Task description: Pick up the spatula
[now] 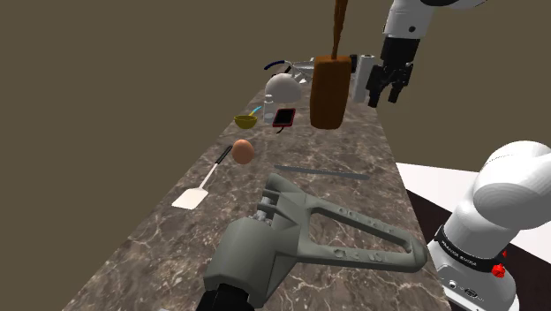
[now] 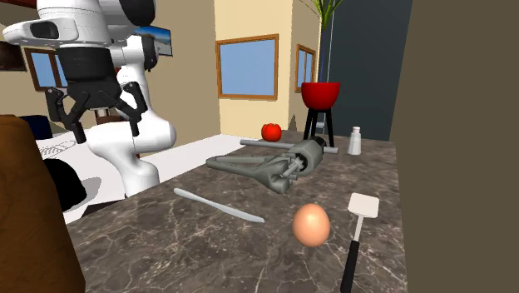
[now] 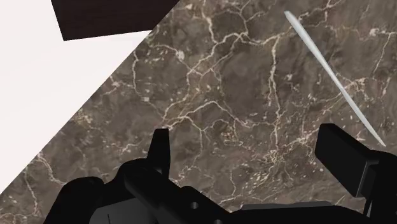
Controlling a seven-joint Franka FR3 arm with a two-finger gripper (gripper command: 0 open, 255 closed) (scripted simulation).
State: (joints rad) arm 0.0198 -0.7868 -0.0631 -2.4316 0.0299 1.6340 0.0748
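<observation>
Gripper (image 1: 385, 95): raised well above the dark marble countertop (image 1: 353, 208), pointed downward, close to the robot-side edge. Seen in the second exterior view (image 2: 106, 129) in front of the white arm base (image 2: 137, 154).

Fingers (image 3: 160, 149): apart, clasping nothing. Bare veined stone between them in the wrist view, with a grey knife (image 3: 334, 76) lying slantwise just beyond one fingertip.

Spatula (image 1: 205, 181): flat on the countertop, close to the edge that meets the brown wall at the shoulder view's left. White blade toward the camera in the shoulder view, black handle running away toward the egg (image 1: 243, 151); handle end just beside the egg, contact not discernible. In the second exterior view, spatula (image 2: 356, 237) to the right of the egg (image 2: 310, 224), blade pointing away from the camera. Well apart from the gripper, untouched.

Other items on the countertop:
- grey knife (image 1: 320, 171), flat, between the egg and the robot-side edge;
- grey garlic press (image 1: 309, 238), lying nearest the shoulder camera;
- yellow-green bowl (image 1: 245, 121), red phone (image 1: 283, 117) and white teapot (image 1: 283, 88), grouped beyond the egg;
- salt shaker (image 2: 355, 141) and tomato (image 2: 270, 131), at the far end in the second exterior view.
</observation>
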